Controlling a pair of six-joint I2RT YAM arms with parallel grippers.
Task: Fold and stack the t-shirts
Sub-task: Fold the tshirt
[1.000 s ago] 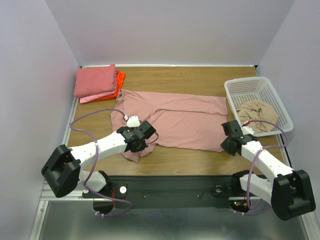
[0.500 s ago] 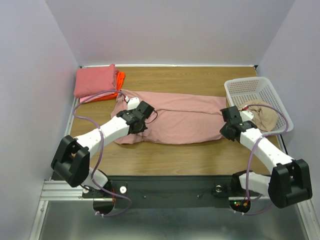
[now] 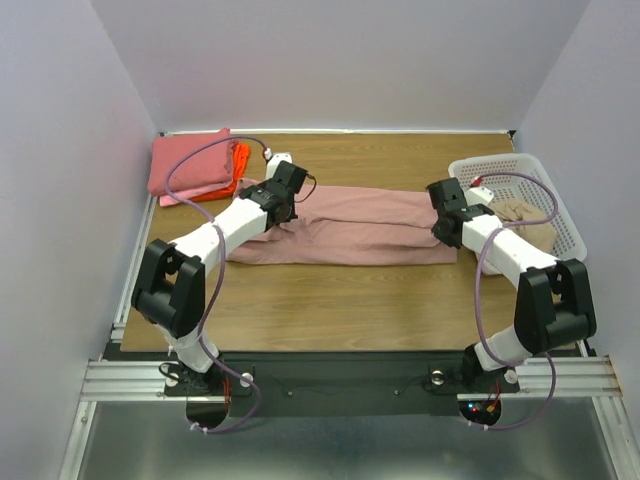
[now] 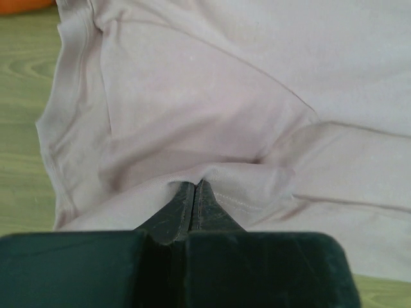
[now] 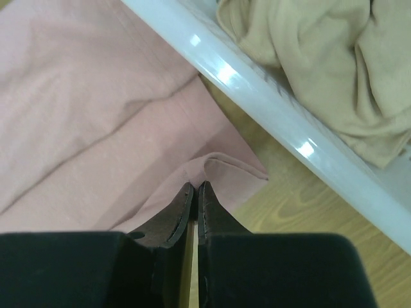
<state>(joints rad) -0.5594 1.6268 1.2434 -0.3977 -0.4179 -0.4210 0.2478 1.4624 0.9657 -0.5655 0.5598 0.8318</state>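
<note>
"What runs left to right?"

"Folded stack (image 3: 190,162) upper left. At centre, the pink t-shirt (image 3: 360,228) lies lengthwise on the table (image 3: 330,300), with left tool (image 4: 194,187) and right tool (image 5: 195,186) each clamped on an end."

"Handling?"

"Soft, light, limp. Corners probably grip best."

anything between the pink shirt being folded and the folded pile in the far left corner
Nothing visible. The pink shirt, pinched by the left hand and right hand, ends just short of the folded pile, with only bare table between. The white basket sits at the opposite end.
</note>
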